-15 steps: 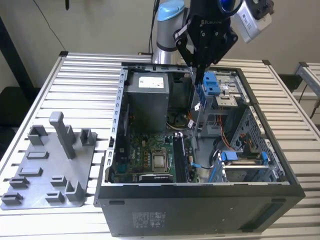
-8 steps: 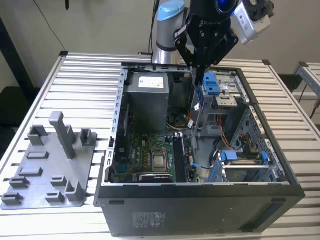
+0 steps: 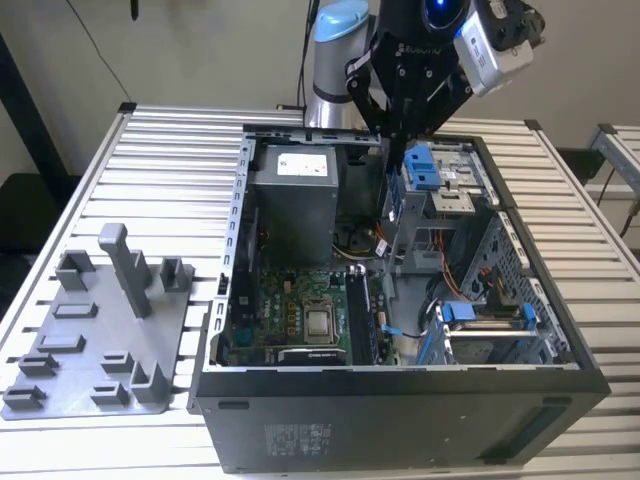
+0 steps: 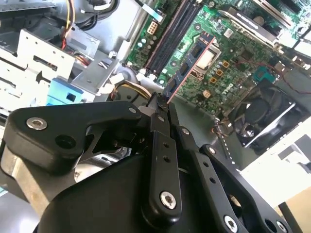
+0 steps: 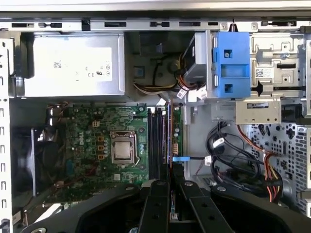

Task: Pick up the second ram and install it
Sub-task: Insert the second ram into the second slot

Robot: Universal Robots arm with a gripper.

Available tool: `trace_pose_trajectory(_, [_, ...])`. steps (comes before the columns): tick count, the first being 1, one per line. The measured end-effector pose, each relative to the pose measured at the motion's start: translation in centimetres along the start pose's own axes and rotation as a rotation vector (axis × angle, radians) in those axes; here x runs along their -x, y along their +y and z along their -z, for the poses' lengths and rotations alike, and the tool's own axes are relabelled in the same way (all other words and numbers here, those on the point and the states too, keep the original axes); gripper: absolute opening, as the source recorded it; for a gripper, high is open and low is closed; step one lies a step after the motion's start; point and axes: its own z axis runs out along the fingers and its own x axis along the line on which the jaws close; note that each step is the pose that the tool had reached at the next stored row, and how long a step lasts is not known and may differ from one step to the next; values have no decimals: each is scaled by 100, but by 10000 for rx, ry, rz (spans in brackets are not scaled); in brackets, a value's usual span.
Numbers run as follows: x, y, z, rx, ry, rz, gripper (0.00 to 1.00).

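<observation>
- Jaws pinch the ram (image 4: 190,63), holding it on edge above the motherboard slots (image 5: 154,141) inside the case (image 3: 400,400).
- The ram looks light, stiff and fragile; safest gripped by its flat faces, clear of the contacts.

Bright even light, soft shadows, mild glare, slight overall softness

second ram (image 4: 190,60): end hidden in gripper (image 4: 163,103) | arm (image 3: 335,55): cut by exterior view's top edge
</observation>
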Motion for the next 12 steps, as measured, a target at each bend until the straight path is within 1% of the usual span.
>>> trace_pose_trajectory(1, [7,0,-5,-2,70,-6,14])
trace_pose_trajectory(2, [14,0,-9,-5,100,-8,14])
trace_pose_trajectory(8, [16,-1,-18,-1,102,-15,14])
trace_pose_trajectory(10, [15,-4,-41,-2,101,-29,14])
trace_pose_trajectory(12, [14,-8,-76,-4,100,-36,14])
